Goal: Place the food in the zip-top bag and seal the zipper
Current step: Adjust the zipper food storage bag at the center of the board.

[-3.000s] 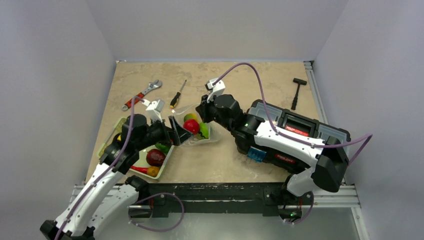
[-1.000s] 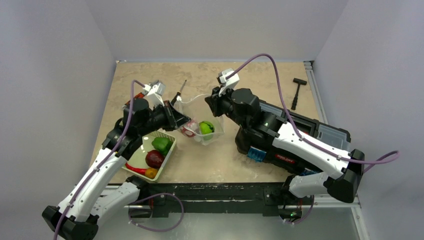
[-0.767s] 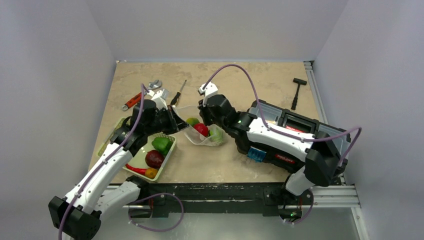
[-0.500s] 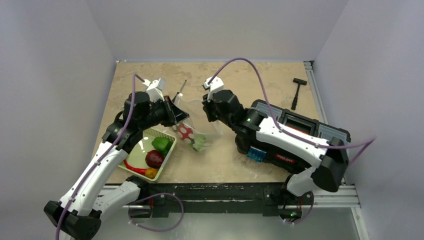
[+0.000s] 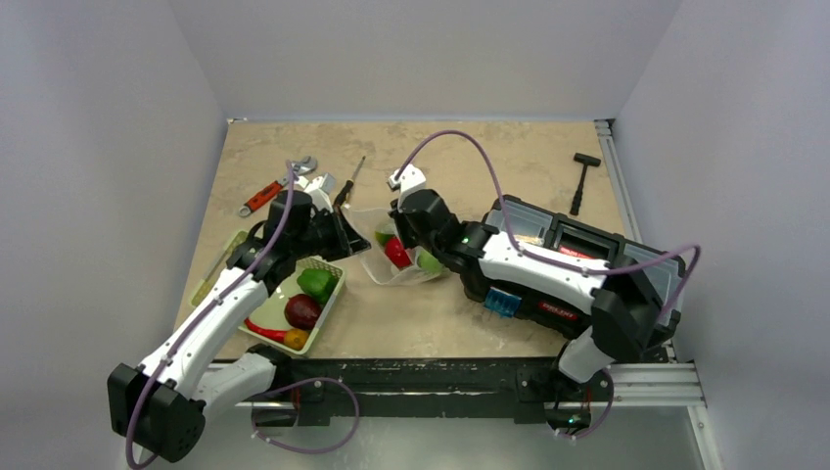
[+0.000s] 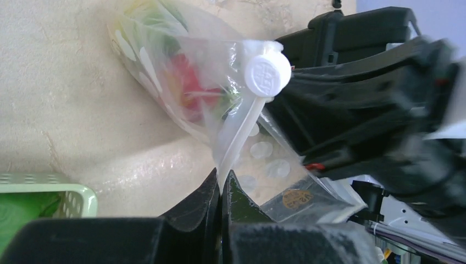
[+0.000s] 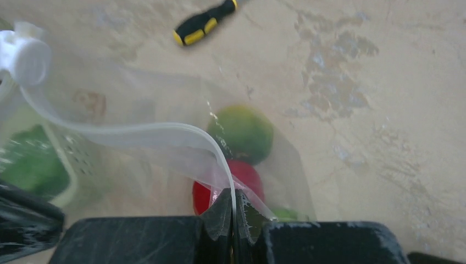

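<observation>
The zip-top bag [image 5: 423,270], clear with whitish dots, hangs between my two grippers just above the table. Red and green food [image 5: 397,253] lies inside it. My left gripper [image 5: 350,235] [image 6: 221,179] is shut on the zipper [image 6: 242,126] at the bag's left end, below a white round slider [image 6: 267,74]. My right gripper [image 5: 396,231] [image 7: 233,198] is shut on the same zipper [image 7: 137,132] at the other end. A green fruit [image 7: 242,132] and a red one [image 7: 248,177] show through the plastic. More food sits in the green basket [image 5: 331,305].
A green pepper [image 5: 316,284], a maroon fruit [image 5: 303,310], an orange one [image 5: 297,338] and a red chilli [image 5: 269,331] lie in the basket. A wrench [image 5: 277,186], a screwdriver [image 5: 347,186] and a hammer [image 5: 582,181] lie further back. A black toolbox [image 5: 577,255] stands on the right.
Both arms have swung the held bag up, sideways and down again. It now hangs lower and closer to the right arm, with the food settled at its bottom.
</observation>
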